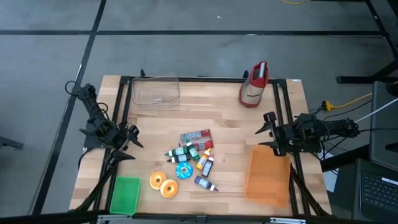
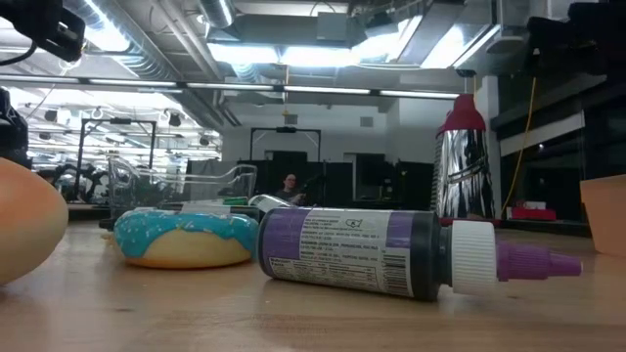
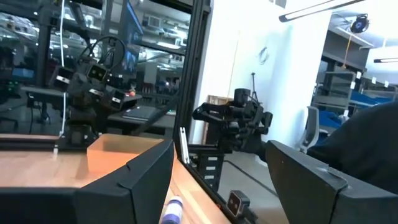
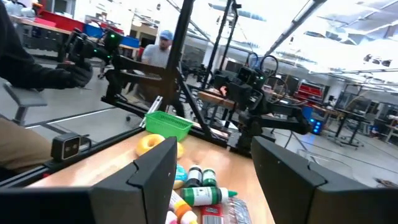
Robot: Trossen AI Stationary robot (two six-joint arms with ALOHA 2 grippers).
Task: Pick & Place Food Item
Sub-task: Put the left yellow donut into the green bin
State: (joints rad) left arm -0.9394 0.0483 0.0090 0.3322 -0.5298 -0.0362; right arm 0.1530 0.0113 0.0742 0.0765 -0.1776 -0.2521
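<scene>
1. Poised at opposite edges of the bench (image 1: 224, 112): left end effector (image 1: 127, 138) and right end effector (image 1: 268, 134), both with fingers spread and holding nothing
2. Clustered between the two, well apart from either: two plain donuts (image 1: 163, 183), a blue-frosted donut (image 1: 183, 171), small colouring bottles (image 1: 200, 163) and a red packet (image 1: 196, 137)
3. Lying just beside the right end effector, on its near side: an orange tray (image 1: 267, 174); near the left end effector, toward the bench's front corner, a green basket (image 1: 125, 194)
4. Standing at the far edge, a clear container (image 1: 156, 91) and a red-handled silver box grater
5. Judged to be at the start, nothing lifted yet
6. Best reached from straight above, fingers straddling a donut at the pile's open edge, clear of neighbouring bottles
7. Advisable to close gently on soft food, lift fully before crossing toward a container, and keep the idle arm parked wide
</scene>
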